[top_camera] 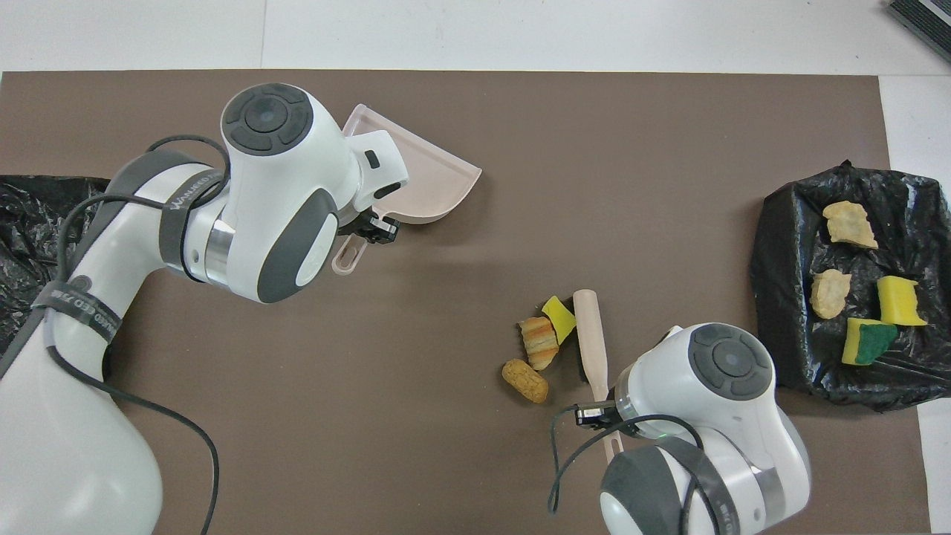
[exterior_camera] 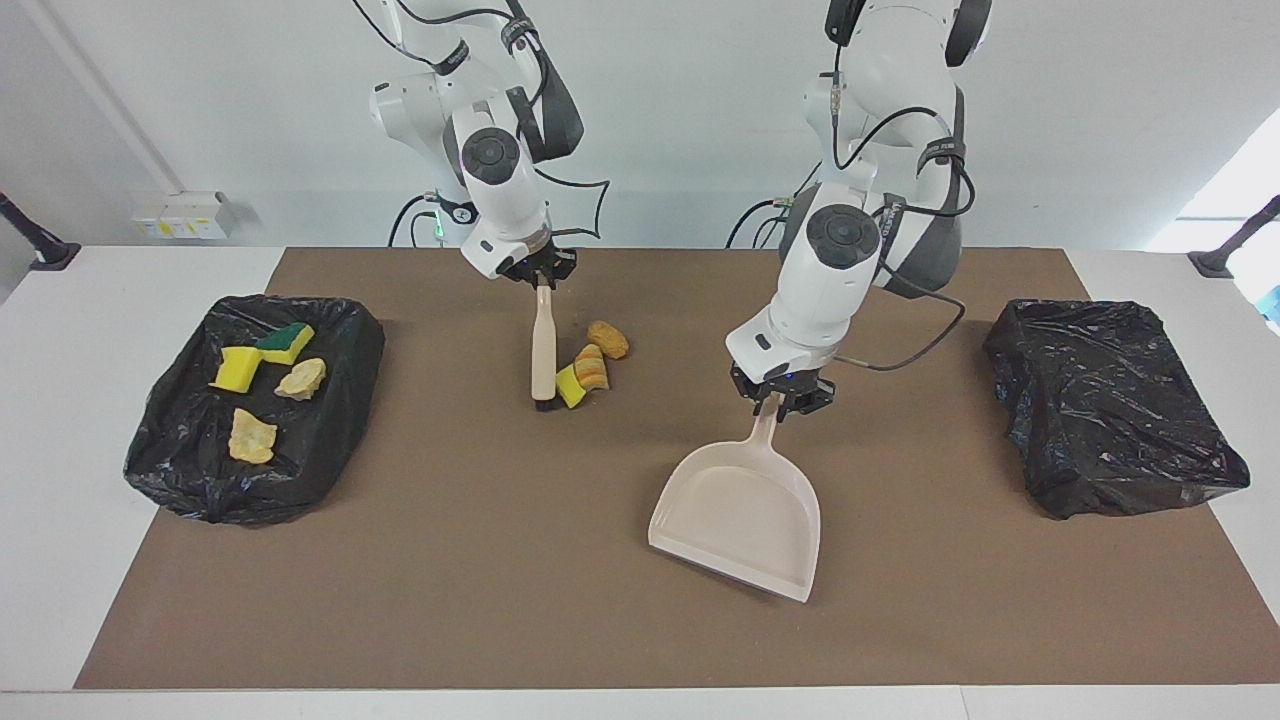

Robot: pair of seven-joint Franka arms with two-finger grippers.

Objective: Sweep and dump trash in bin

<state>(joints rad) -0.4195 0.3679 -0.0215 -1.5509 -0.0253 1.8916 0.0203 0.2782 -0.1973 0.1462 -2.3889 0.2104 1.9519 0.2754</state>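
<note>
**Brush at trash pile, dustpan held off to the side**

Facing view: right tool (exterior_camera: 541, 277) pinches the top of the brush (exterior_camera: 543, 345) handle. Brush long axis runs toward/away from the robots, bristle end pointing away, beside a yellow sponge piece (exterior_camera: 569, 385) and striped lump (exterior_camera: 592, 367); another lump (exterior_camera: 608, 339) sits nearer the robots. Left tool (exterior_camera: 779, 398) clamps the dustpan (exterior_camera: 738, 515) handle, pan mouth pointing away from the robots. Bin (exterior_camera: 180, 440) at the right arm's end holds four pieces; second bin (exterior_camera: 1110, 410) at the left arm's end.

Overhead view: three pieces (top_camera: 540, 343) beside the brush (top_camera: 592, 334), well apart from the dustpan (top_camera: 435, 186). Left arm band reads "WANUEED"-like text, only partly legible.
</note>
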